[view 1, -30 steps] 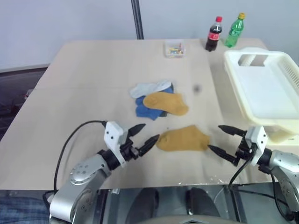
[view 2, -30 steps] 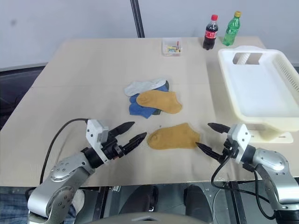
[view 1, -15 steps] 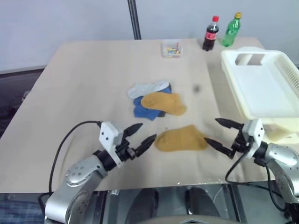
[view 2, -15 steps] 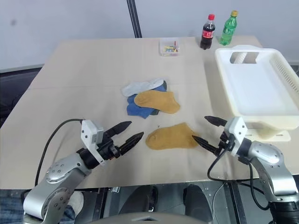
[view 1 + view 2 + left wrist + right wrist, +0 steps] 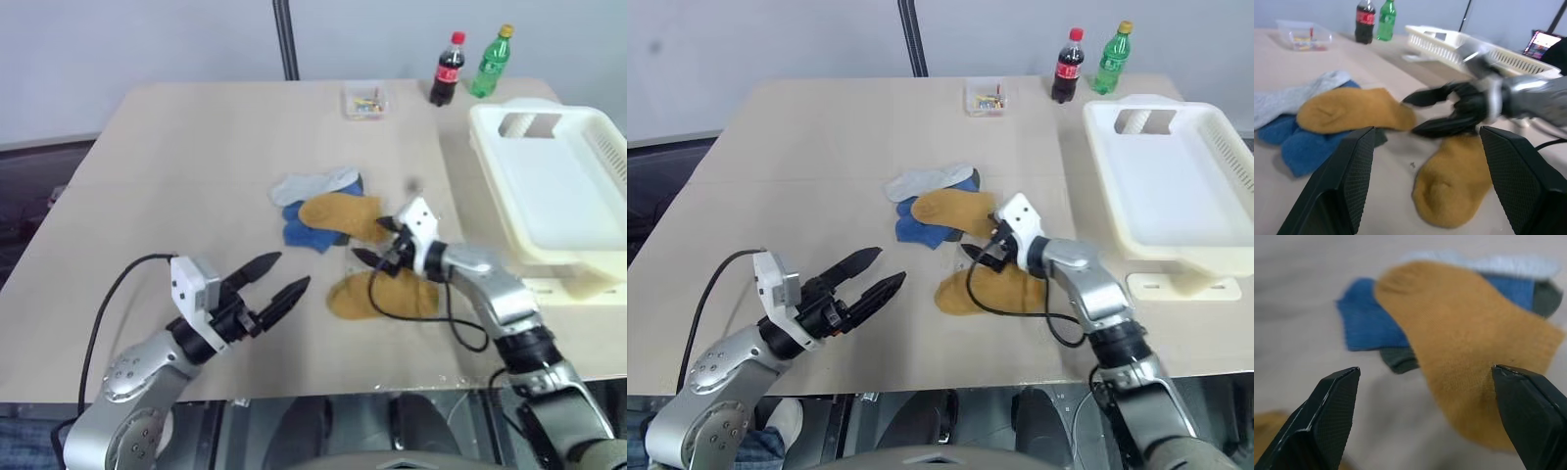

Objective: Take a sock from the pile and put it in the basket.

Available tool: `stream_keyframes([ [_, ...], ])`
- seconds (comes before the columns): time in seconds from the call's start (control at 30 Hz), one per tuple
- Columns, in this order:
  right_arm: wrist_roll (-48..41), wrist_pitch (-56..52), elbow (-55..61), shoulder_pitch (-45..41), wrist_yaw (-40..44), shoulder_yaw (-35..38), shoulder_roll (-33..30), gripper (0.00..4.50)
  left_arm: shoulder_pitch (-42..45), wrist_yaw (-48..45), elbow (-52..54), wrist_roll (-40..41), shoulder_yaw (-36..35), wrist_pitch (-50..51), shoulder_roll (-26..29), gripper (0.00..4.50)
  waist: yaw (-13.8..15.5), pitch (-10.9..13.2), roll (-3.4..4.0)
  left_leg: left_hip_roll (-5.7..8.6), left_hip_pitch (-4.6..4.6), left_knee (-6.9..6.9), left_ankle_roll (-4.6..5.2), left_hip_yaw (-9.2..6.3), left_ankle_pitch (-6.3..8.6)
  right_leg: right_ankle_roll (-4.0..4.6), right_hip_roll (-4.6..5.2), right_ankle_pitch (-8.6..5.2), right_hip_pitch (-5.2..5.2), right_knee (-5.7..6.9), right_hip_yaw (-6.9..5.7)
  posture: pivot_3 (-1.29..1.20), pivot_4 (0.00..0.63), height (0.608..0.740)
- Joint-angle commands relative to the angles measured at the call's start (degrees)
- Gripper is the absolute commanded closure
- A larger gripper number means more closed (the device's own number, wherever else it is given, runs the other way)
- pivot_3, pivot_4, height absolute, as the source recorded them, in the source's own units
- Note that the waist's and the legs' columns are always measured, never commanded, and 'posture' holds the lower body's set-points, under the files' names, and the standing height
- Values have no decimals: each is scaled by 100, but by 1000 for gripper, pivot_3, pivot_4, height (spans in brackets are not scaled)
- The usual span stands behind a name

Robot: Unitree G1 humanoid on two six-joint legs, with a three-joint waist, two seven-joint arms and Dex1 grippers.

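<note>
Your pile (image 5: pixel 321 208) sits mid-table: a pale grey-white sock (image 5: pixel 313 184) at the far side, a blue sock (image 5: pixel 306 227) under it, a dark one (image 5: pixel 1399 359) peeking out beneath, and a mustard-yellow sock (image 5: pixel 343 215) draped on top. A second mustard sock (image 5: pixel 377 296) lies apart from the pile, nearer you, flat on the table (image 5: pixel 196 176).

Your right gripper (image 5: pixel 377 243) is spread wide with nothing in it, hovering between the loose mustard sock and the top sock of the pile, fingers pointed at the pile. Its cable loops down over the loose sock. Your left gripper (image 5: pixel 277 280) is also open and holds nothing, well up over the table, left of the loose sock and well clear of it.

The basket (image 5: pixel 549 186) is at the right side of the table, cream-white, slotted walls, handle cut-out at the far end, with no socks inside. Nothing stands between pile and basket.

At the far edge of the table: a small clear box (image 5: pixel 365 102) with coloured bits, a cola bottle (image 5: pixel 448 70) and a green bottle (image 5: pixel 491 62) side by side. The table is light wood-tone; there's a plain grey wall and a dark pole (image 5: pixel 286 39) behind it.
</note>
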State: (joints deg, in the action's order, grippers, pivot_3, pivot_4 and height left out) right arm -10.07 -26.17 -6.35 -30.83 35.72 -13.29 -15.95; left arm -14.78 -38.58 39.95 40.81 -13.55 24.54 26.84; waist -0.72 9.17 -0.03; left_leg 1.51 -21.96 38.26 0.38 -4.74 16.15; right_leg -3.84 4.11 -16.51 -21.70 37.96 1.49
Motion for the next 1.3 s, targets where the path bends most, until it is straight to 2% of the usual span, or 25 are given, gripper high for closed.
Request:
stream_keyframes([
  [0.03,171,171,-248,-320,-214,137,86,0,-91,-46,215,156,-129,-153,60,871,-9,0,0,-2,2,0,0,-1,0,0,-2,0,0,0,-1,0,150,740],
  [0.17,115,168,-54,-321,-124,271,20,0,-184,38,324,168,-103,-170,54,871,-23,0,1,-9,4,-3,0,-2,0,0,-8,0,-1,4,-2,0,150,740],
  [0.3,314,166,330,-79,173,23,-319,0,-281,77,344,120,-74,-210,55,871,-17,1,1,-6,2,-3,6,-1,4,0,-5,0,-1,2,-1,0,150,740],
  [0.43,248,-154,272,-10,-93,247,-207,0,-298,123,339,98,-33,-253,66,871,-36,1,2,-10,6,-4,19,0,11,0,-8,0,-1,4,0,0,150,740],
  [0.67,275,-331,245,-18,77,112,-189,0,-334,123,317,83,-18,-304,108,871,-30,2,3,-9,5,-4,20,0,12,0,-8,0,-1,4,-1,0,150,740],
  [0.77,326,-274,258,-19,113,59,-199,712,-322,132,306,66,0,-319,119,826,-29,2,3,-10,5,-5,19,0,12,0,-8,0,-1,4,-1,0,150,740],
  [0.8,333,-272,277,-13,122,50,-208,1149,-324,138,311,64,8,-319,121,826,-29,2,3,-10,5,-5,20,0,12,0,-8,0,-1,4,0,0,150,740],
  [0.83,351,-254,297,-4,122,47,-221,1370,-330,144,317,60,16,-317,121,826,-29,2,3,-9,5,-5,20,0,12,0,-8,0,-1,4,-1,0,150,740],
  [0.87,374,-234,318,4,130,47,-250,1947,-343,148,323,63,23,-308,123,826,-29,2,3,-9,5,-5,20,0,12,0,-8,0,-1,4,-1,0,150,740],
  [0.9,391,-224,338,13,136,49,-270,2277,-357,151,331,68,26,-302,125,826,-29,2,3,-9,5,-5,20,0,12,0,-8,0,-1,4,0,0,150,740],
  [0.93,402,-217,358,24,137,56,-285,2874,-372,148,337,65,31,-299,132,826,-29,2,3,-9,5,-5,20,0,12,0,-8,0,-1,4,-1,0,150,740],
  [1.0,415,-208,415,76,151,65,-327,3614,-384,135,314,51,38,-310,140,826,-29,2,3,-9,5,-5,20,0,12,0,-8,0,-1,3,-1,0,150,740],
  [1.03,438,-180,461,104,176,51,-368,4262,-372,131,298,47,36,-308,152,826,-28,2,3,-9,5,-5,20,0,12,0,-8,0,-1,3,-1,0,150,740],
  [1.07,433,-185,581,158,219,53,-428,4438,-360,132,290,61,21,-300,162,826,-28,2,3,-9,5,-5,20,0,12,0,-8,0,-1,3,-1,0,150,740],
  [1.3,268,-315,1634,524,953,98,-1285,4438,-356,103,291,117,23,-271,230,826,-11,3,3,-8,2,-6,22,-1,13,0,-5,0,-1,-1,-2,0,150,740],
])
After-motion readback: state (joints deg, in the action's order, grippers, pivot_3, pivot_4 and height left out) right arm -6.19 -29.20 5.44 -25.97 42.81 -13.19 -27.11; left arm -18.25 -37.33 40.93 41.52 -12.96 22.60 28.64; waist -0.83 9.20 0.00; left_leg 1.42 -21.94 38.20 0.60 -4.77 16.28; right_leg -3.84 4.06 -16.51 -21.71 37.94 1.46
